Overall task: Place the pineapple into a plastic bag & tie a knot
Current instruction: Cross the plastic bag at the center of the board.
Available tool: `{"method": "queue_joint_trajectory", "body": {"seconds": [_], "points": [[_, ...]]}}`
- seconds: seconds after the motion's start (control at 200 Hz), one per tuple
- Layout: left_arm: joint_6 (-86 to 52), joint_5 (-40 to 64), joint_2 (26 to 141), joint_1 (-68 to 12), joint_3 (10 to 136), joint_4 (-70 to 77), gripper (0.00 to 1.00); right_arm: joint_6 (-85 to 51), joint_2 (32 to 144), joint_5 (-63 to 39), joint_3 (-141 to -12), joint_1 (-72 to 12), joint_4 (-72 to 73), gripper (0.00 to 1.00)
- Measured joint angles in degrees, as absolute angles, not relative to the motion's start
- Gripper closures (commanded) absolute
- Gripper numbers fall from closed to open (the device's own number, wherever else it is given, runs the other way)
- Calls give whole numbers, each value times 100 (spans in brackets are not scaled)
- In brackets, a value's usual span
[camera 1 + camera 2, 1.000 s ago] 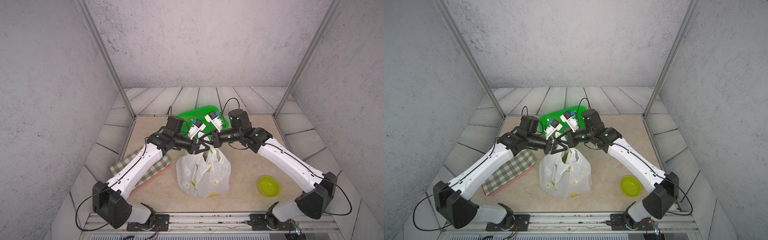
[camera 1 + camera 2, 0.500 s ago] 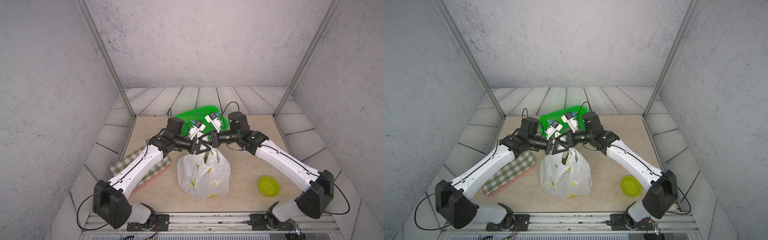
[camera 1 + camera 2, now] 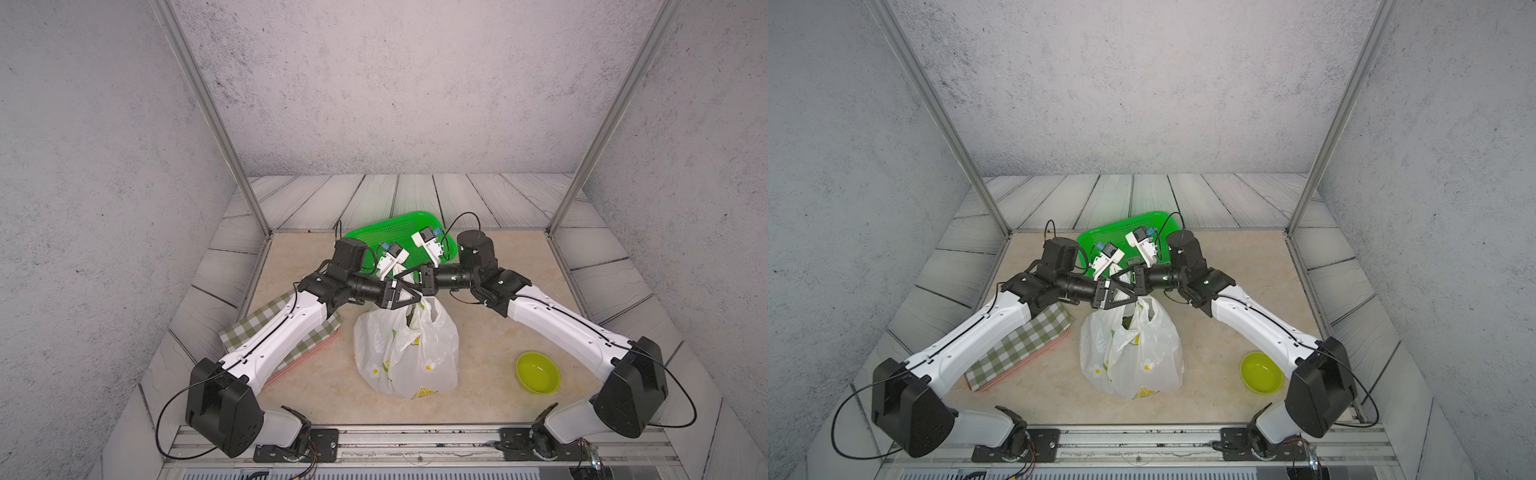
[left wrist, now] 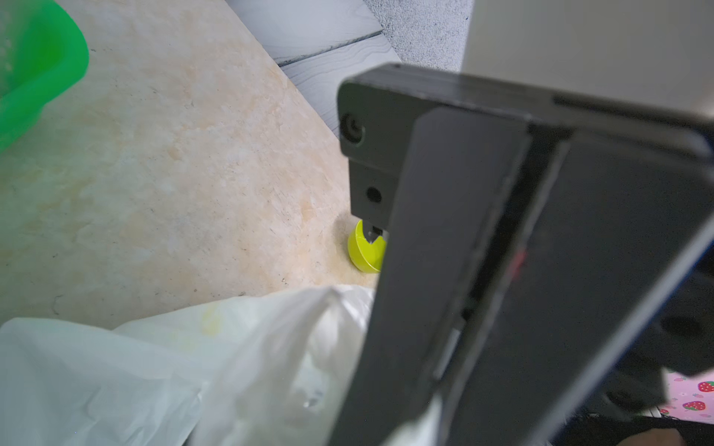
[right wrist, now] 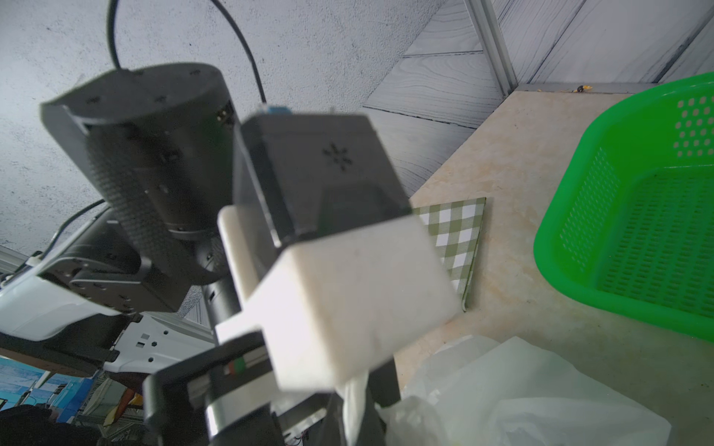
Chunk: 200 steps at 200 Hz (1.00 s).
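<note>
The left gripper (image 3: 415,296) is held above the middle of the table (image 3: 498,332), its arm stretched over a checked cloth (image 3: 266,328). Its jaws are partly open, yet whether plastic is pinched between them cannot be told. Just below it the plastic bag (image 3: 407,357) is stood on the table, bulging, with its upper part drawn up to where both grippers meet. A handle loop (image 3: 401,275) is seen sticking up behind the left gripper, and a green mesh basket (image 3: 399,232) is set farther back. Something green and yellow, taken to be the pineapple (image 3: 1128,322), is glimpsed in the bag's mouth, so the bagging is judged done. No knot can be made out, since that spot is covered by the fingers, and the tying is judged unfinished. The right gripper (image 3: 424,286), tip to tip with the left, is closed tight. A white strip (image 5: 353,397) is seen by its fingers in the right wrist view, though a grip on it cannot be confirmed. A yellow-green bowl (image 3: 537,372) is left well apart at the right.
</note>
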State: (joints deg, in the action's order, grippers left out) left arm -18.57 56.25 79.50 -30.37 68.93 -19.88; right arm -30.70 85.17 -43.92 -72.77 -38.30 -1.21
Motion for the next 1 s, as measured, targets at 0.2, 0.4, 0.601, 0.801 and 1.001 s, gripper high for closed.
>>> {"method": "queue_joint_trajectory", "body": {"seconds": [0.2,0.4,0.601,0.801,1.001], "points": [[-2174,5570,7872,-3044,6667,-1446,72,-3273,8438,-4204,-7094,-3828,215,100],[-2464,5581,7819,-3061,6545,-947,83,-3354,8324,-4047,-7063,-3828,294,100],[-2696,5465,7806,-3063,6379,-489,98,-3389,8256,-3955,-7028,-3819,353,100],[-2749,5419,7802,-3092,6171,-165,100,-3345,8215,-3870,-6978,-3819,228,95],[-2600,5422,7771,-3127,6108,78,100,-3131,8036,-3745,-7170,-3706,-443,57]]}}
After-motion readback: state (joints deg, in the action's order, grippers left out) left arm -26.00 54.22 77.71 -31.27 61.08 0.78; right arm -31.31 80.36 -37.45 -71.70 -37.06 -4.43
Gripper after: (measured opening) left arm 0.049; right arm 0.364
